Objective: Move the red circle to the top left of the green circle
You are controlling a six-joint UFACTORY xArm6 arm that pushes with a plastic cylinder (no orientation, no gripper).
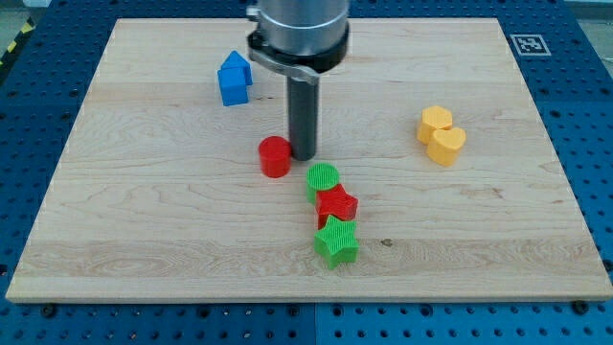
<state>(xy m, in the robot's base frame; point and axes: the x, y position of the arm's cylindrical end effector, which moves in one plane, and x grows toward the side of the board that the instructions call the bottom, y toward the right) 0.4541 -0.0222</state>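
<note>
My tip [304, 155] just right of red circle [275, 156] (up-left of green circle [323, 178]); no claw.

Blue house block [234, 79] top left, 2 touching yellow blocks [441, 135] right, red star [336, 204] touching green star [336, 241], wooden board [144, 220]

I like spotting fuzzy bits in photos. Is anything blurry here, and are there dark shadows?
In the camera view, the blocks look sharp: the ridges on the green circle and green star show clearly. My tip sits just right of the red circle. Shadows are soft and small; no strong glare on the wooden board.
</note>
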